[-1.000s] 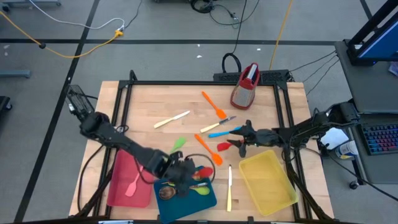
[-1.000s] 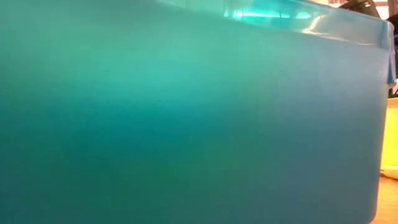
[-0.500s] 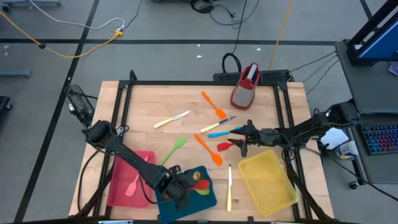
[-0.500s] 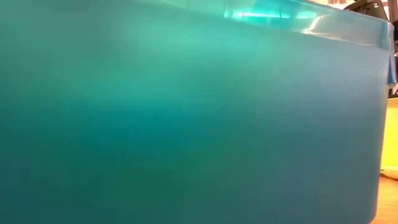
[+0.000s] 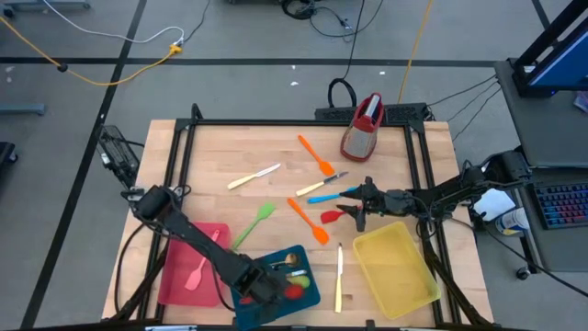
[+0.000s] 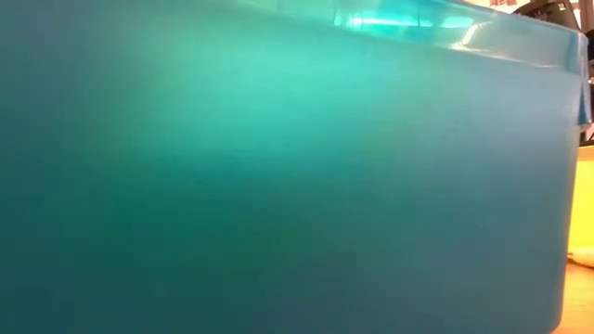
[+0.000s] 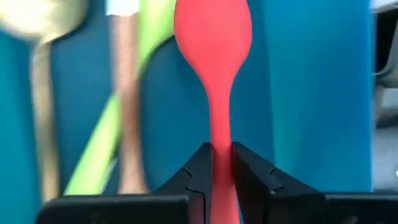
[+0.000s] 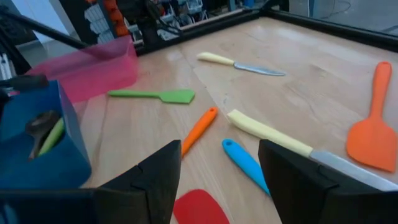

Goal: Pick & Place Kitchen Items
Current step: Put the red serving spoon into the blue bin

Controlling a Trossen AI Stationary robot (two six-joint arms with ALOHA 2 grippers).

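Note:
My left gripper (image 5: 273, 291) is over the blue tray (image 5: 308, 294) at the table's near edge, shut on a red spoon (image 7: 213, 37). A green spoon (image 7: 102, 146) and a brown spoon (image 7: 37, 25) lie in that tray. My right gripper (image 5: 354, 213) is open and empty at the table's right. It stands just above a red spatula (image 8: 199, 208), beside a blue spatula (image 8: 245, 162) and an orange spatula (image 5: 308, 221). A green spatula (image 5: 253, 223), cream knives (image 5: 254, 176) (image 5: 338, 276) and a second orange spatula (image 5: 317, 156) lie flat on the wood. My left gripper pinches the red spoon's slim handle (image 7: 221, 140) between its two fingers (image 7: 200, 169). The fingers lie along the handle, and the spoon's bowl points straight ahead of them over the tray's floor. Whether the bowl touches the tray, I cannot tell.
A red tray (image 5: 179, 280) with a pink spatula (image 5: 197, 271) lies left of the blue tray. A yellow tray (image 5: 395, 267) lies at the near right. A red-topped grater (image 5: 363, 126) stands at the far edge. The blue tray's wall (image 6: 278, 186) fills the low view.
My left gripper has gone toward the table's near edge with the red spoon, from the blue tray's far rim to over its middle. The green spatula, half covered by the arm before, now shows whole.

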